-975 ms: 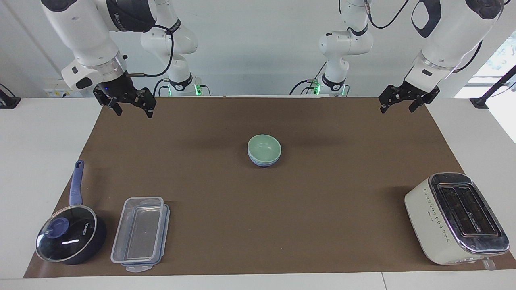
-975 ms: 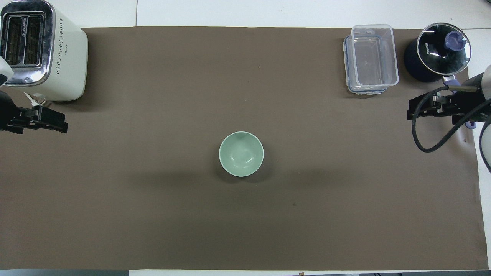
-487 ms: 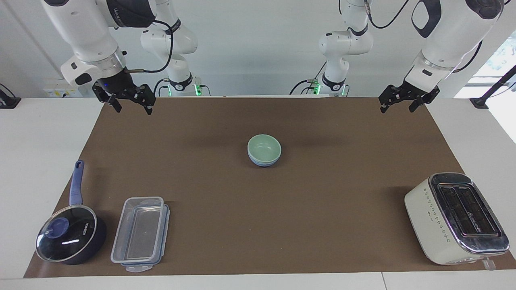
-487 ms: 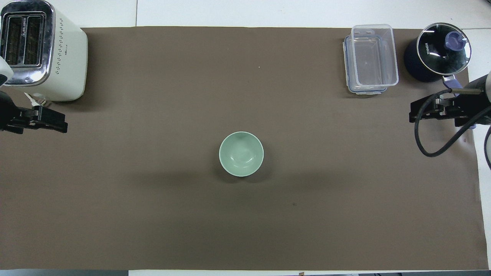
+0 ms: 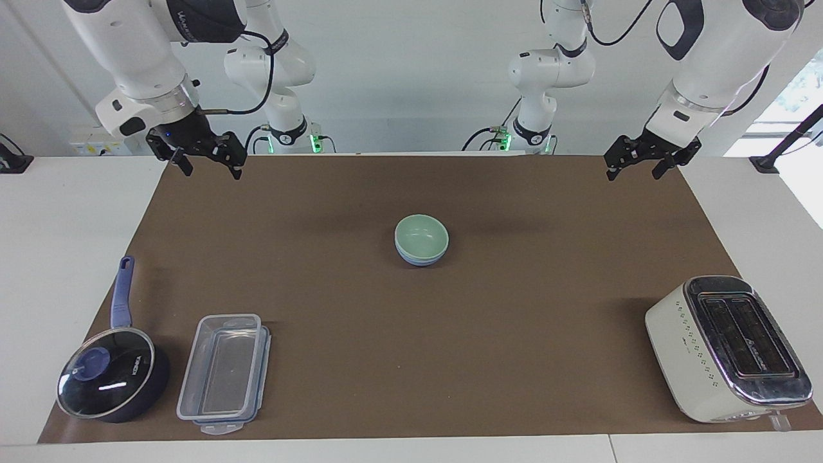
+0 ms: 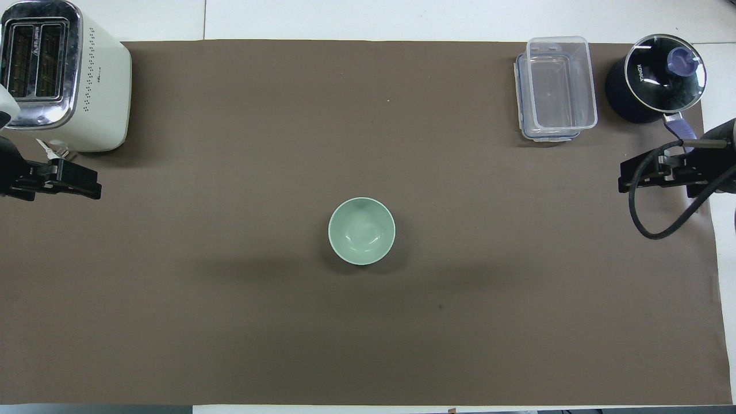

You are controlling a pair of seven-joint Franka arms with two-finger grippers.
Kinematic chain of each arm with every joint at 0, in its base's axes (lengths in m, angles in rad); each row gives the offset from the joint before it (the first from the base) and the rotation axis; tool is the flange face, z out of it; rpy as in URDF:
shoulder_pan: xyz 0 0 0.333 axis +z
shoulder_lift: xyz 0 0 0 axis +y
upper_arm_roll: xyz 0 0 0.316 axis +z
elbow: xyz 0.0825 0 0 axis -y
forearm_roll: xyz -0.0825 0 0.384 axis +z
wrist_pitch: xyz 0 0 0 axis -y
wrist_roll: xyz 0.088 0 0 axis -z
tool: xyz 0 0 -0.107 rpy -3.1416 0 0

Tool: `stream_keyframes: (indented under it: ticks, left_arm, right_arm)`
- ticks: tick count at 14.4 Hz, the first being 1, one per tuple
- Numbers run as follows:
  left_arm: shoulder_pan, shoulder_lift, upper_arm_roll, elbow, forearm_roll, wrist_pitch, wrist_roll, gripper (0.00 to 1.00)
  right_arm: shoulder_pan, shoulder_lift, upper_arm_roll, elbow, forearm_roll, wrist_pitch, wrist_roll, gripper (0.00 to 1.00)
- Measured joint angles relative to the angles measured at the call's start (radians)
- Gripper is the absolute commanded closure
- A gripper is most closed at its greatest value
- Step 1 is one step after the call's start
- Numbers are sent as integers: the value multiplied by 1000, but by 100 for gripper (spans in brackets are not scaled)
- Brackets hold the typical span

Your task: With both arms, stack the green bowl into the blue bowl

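Note:
The green bowl (image 5: 421, 233) sits nested inside the blue bowl (image 5: 422, 262) in the middle of the brown mat. Only the blue bowl's lower wall shows below the green rim. In the overhead view the green bowl (image 6: 361, 230) covers the blue one. My left gripper (image 5: 634, 172) is open and empty, up in the air over the mat's edge at the left arm's end; it also shows in the overhead view (image 6: 69, 179). My right gripper (image 5: 211, 170) is open and empty, raised over the mat's edge at the right arm's end, and shows in the overhead view (image 6: 652, 174) too.
A white toaster (image 5: 726, 347) stands farther from the robots at the left arm's end. A clear lidded container (image 5: 222, 372) and a dark blue saucepan with a glass lid (image 5: 109, 376) stand farther from the robots at the right arm's end.
My right gripper has drawn back a little toward the right arm's end of the table and risen slightly. The left gripper and the bowls have not moved.

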Motion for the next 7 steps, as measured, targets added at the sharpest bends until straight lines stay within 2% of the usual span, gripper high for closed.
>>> stream_keyframes:
  ticks: [7]
  left_arm:
    - [0,0,0,0,0,0,0,0]
  right_arm:
    - [0,0,-4,0,-14,-1,-10,0]
